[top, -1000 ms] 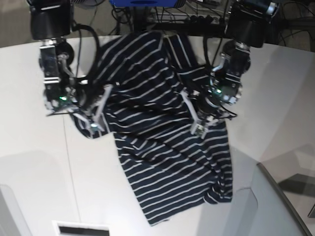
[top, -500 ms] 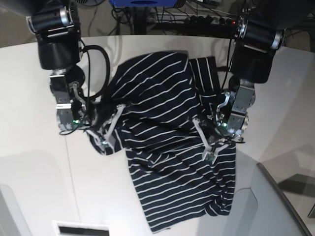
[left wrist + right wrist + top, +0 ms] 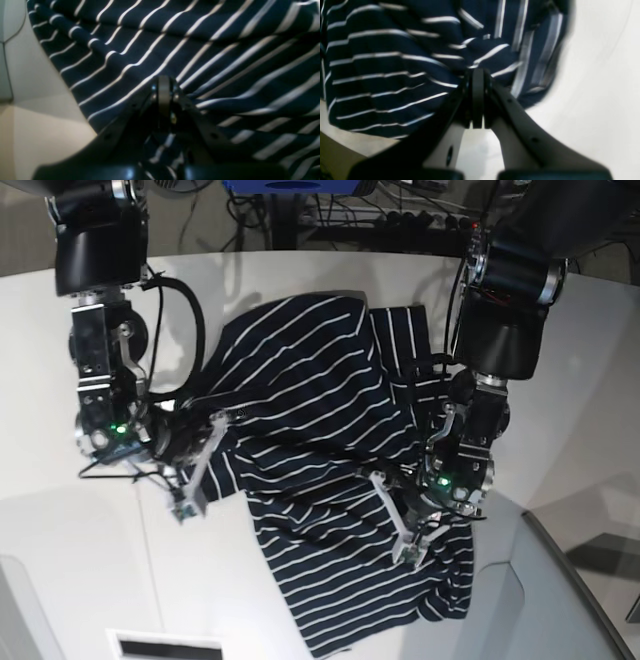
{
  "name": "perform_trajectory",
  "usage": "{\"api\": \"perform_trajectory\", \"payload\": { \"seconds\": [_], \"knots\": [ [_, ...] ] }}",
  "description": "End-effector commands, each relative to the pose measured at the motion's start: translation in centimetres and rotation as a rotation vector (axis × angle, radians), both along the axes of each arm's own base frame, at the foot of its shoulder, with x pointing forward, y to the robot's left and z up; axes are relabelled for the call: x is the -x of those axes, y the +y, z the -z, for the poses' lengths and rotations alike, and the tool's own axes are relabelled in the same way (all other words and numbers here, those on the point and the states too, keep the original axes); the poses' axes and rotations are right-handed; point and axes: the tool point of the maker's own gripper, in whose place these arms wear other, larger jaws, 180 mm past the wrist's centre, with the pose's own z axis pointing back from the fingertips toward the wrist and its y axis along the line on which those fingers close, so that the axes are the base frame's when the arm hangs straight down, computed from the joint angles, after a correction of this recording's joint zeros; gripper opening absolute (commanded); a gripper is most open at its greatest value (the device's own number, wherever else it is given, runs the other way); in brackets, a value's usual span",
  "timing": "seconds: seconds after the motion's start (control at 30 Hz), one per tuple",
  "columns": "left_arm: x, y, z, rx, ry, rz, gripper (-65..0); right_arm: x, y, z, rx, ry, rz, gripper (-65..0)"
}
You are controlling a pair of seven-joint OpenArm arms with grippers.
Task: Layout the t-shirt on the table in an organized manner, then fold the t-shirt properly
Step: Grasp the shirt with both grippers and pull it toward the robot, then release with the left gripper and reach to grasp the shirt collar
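The dark navy white-striped t-shirt (image 3: pixel 320 420) lies rumpled and bunched across the middle of the white table (image 3: pixel 60 560). My right gripper (image 3: pixel 192 485), on the left in the base view, is shut on the shirt's left edge. In the right wrist view its fingertips (image 3: pixel 477 75) pinch a gathered fold of the shirt (image 3: pixel 382 75). My left gripper (image 3: pixel 402 530), on the right in the base view, is shut on cloth at the shirt's lower right. In the left wrist view its fingertips (image 3: pixel 163 85) pinch the striped cloth (image 3: pixel 200 37), which fans out from them in taut creases.
A grey raised panel (image 3: pixel 570 600) stands at the near right corner. A small white slotted plate (image 3: pixel 165 645) sits at the near edge. Cables and a blue object (image 3: pixel 290 186) lie beyond the table's curved far edge. A thin seam line (image 3: pixel 140 520) runs down the tabletop.
Both grippers have moved toward the near side of the table, still pinching the shirt. The shirt's top has come away from the far edge and bunched more between them.
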Motion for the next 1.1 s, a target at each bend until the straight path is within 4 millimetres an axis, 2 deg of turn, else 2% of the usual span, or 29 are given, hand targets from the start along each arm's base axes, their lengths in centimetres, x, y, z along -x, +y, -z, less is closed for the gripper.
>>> {"api": "perform_trajectory", "payload": {
  "seconds": [0.0,0.03,0.1,0.2,0.23,0.27,0.37,0.47,0.57,0.6,0.7,0.83,0.97,1.07],
  "knots": [
    [-1.0,1.0,-2.7,0.023,-0.053,-0.036,-65.0,-1.0,-1.7,-1.7,0.013,-0.055,0.039,-64.8],
    [-0.9,1.4,-3.9,0.048,-0.064,-0.057,-65.0,-1.1,-2.6,-2.3,0.016,-0.07,0.064,-64.8],
    [-0.3,1.9,-6.8,0.123,-0.099,-0.095,-65.0,-0.5,-5.7,-2.8,0.022,-0.092,0.148,-64.8],
    [3.0,4.1,-8.4,0.171,-0.105,-0.134,-65.0,0.9,-10.1,-3.5,0.025,-0.142,0.283,-64.8],
    [4.5,4.6,-8.3,0.183,-0.104,-0.137,-65.0,1.5,-11.4,-3.4,0.023,-0.168,0.322,-64.8],
    [6.5,5.3,-7.3,0.176,-0.082,-0.141,-65.0,2.2,-12.4,-2.9,0.022,-0.188,0.352,-64.8],
    [11.4,7.3,-4.0,0.112,-0.032,-0.1,-65.0,3.9,-12.6,-1.4,0.016,-0.21,0.36,-64.7],
    [16.6,9.1,-0.2,0.086,0.005,-0.043,-65.0,5.1,-10.8,0.7,-0.068,-0.184,0.375,-63.9],
    [21.1,10.3,2.5,0.081,0.049,-0.038,-65.0,5.7,-8.4,2.2,-0.19,-0.14,0.332,-56.7],
    [22.4,10.3,3.1,0.085,0.062,-0.038,-65.0,5.8,-7.7,2.6,-0.236,-0.127,0.322,-52.4],
    [25.3,9.3,4.0,0.111,0.091,-0.025,-65.0,6.0,-6.3,3.4,-0.337,-0.097,0.321,-41.1],
    [26.7,6.6,4.3,0.18,0.089,-0.035,-65.0,5.5,-5.9,3.6,-0.378,-0.091,0.329,-29.4],
    [27.6,2.1,4.8,0.255,0.116,0.026,-65.0,4.3,-6.0,3.8,-0.389,-0.087,0.333,-27.3],
    [27.8,-2.6,4.9,0.317,0.131,0.124,-65.0,3.0,-7.0,4.4,-0.382,-0.072,0.342,-27.3]
  ]
}}
